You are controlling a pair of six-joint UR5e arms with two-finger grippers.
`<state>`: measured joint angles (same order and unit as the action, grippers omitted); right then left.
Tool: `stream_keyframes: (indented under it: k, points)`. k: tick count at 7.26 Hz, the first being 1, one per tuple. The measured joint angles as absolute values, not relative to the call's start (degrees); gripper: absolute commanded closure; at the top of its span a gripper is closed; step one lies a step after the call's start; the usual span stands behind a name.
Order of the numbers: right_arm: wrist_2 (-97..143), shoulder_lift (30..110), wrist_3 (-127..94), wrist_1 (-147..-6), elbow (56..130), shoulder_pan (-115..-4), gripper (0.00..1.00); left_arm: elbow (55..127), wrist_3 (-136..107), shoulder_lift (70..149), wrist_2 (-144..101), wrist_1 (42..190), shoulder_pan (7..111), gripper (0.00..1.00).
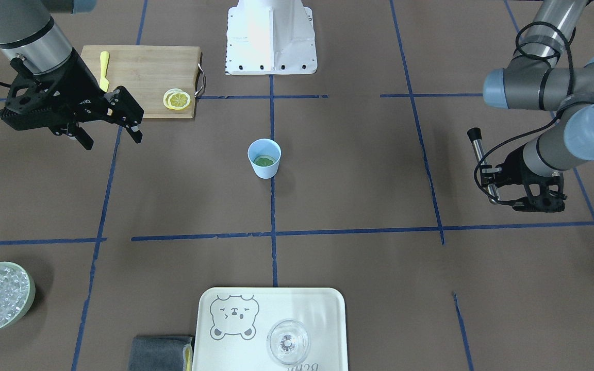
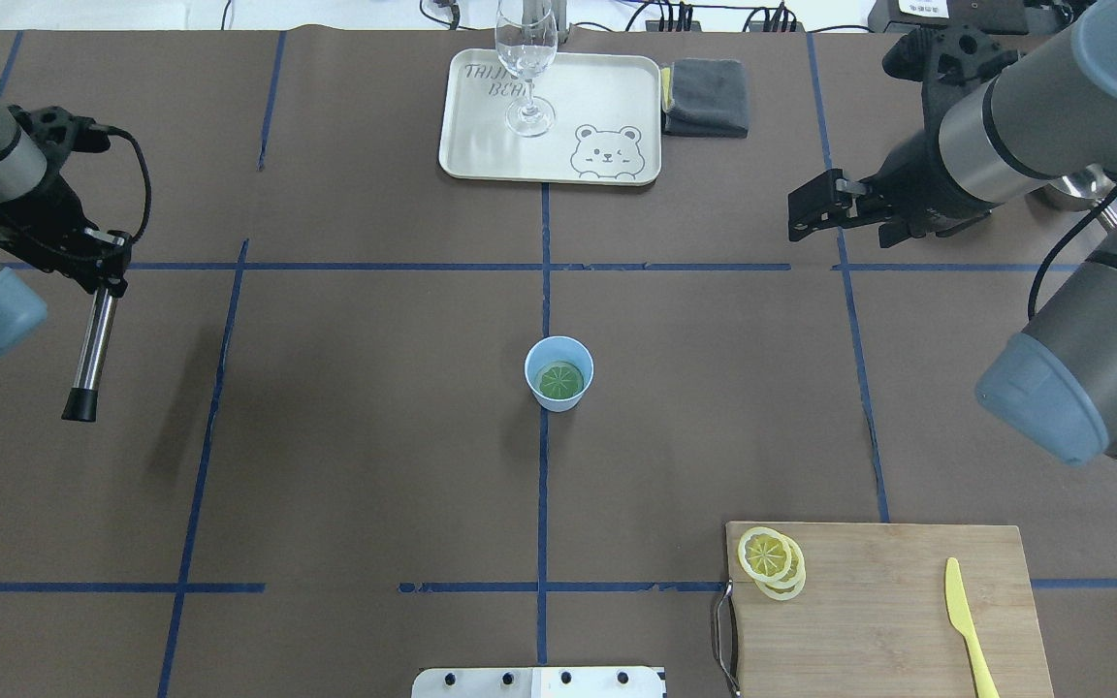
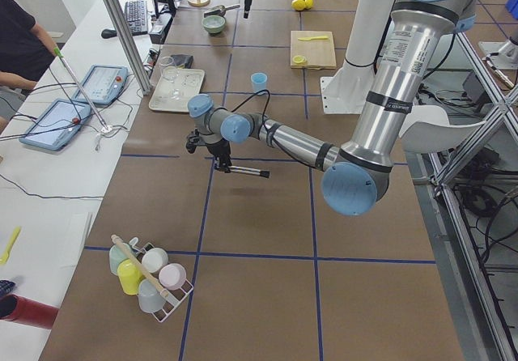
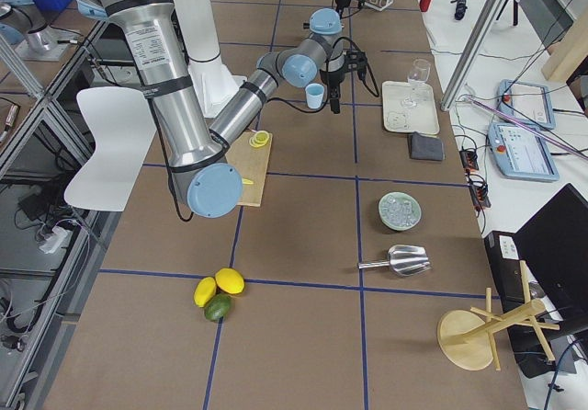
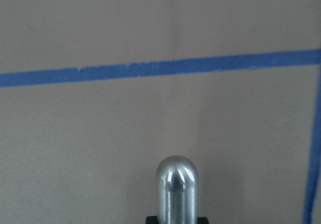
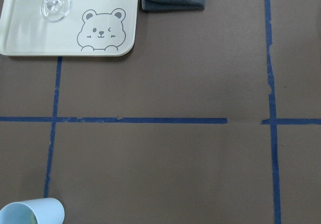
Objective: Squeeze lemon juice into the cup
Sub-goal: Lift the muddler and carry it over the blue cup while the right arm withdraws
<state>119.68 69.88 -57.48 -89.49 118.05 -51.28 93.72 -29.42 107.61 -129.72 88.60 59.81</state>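
Lemon slice (image 2: 765, 554) pale, yellow-rimmed, on board (image 2: 893, 620); right tool (image 1: 112, 141) wide, empty; left tool (image 2: 105, 276) around metal rod (image 2: 93, 339).

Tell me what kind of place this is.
Probably a robotics lab staged as a drinks station: a robot arm at a tape-gridded table, operator tablets on the side bench, lemon slices on a cutting board.

You're looking down from behind and from across, both views sharing the light blue tapered cup (image 2: 558, 402).
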Motion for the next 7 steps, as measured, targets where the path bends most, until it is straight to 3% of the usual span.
stream_keyframes:
  k: [3, 7]
  points:
    - [120.75, 70.82, -57.56, -90.00, 119.08, -51.89, 0.00, 105.86, -32.41, 109.09, -113.34, 87.57, 62.34, 1.00]
    - [121.89, 72.68, -57.35, -89.94, 119.20, -53.13, 0.00, 110.13, -36.01, 119.66, -112.14, 87.33, 62.61, 1.00]
